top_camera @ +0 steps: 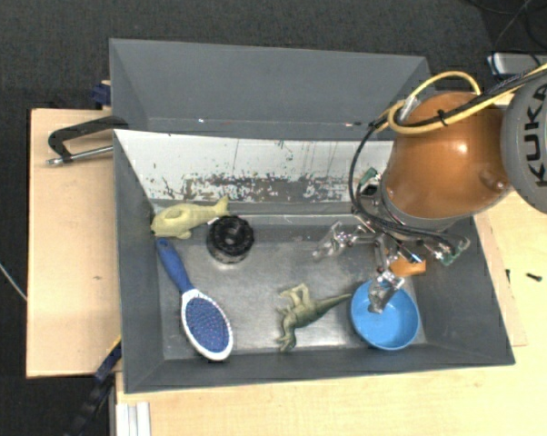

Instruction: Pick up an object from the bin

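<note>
My gripper [360, 264] hangs below the orange dome at the bin's right side, open, with nothing between its fingers. One metal fingertip [382, 291] rests just over the rim of a round blue bowl [389, 323] at the front right. The other fingertip [335, 240] points left over the bare floor. A green toy lizard [301, 312] lies just left of the bowl, its tail reaching towards the bowl.
A blue hairbrush [197, 309] lies at the front left, its handle pointing to the back. A black round knob [230, 238] and a pale yellow toy animal [187, 219] sit at the back left, by the bin's rear wall.
</note>
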Tool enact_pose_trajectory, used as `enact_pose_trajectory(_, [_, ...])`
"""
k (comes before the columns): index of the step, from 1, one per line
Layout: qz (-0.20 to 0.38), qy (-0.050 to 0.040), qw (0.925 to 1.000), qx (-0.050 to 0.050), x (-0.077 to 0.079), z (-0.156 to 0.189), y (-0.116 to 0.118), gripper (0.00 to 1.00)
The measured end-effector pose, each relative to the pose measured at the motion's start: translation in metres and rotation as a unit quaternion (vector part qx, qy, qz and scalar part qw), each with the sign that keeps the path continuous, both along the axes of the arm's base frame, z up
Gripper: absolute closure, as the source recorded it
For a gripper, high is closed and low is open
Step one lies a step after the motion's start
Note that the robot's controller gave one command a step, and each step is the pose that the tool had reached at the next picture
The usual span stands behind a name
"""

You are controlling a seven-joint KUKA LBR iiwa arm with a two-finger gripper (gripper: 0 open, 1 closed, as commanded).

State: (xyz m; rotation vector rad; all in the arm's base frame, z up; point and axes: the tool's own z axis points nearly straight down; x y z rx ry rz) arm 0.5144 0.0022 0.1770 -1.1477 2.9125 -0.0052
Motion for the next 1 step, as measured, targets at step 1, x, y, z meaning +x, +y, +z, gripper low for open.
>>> enact_pose_trajectory(1, [0.016,0.0071,0.9999,0.000,0.0057,-0.1046,-0.0215,0.00])
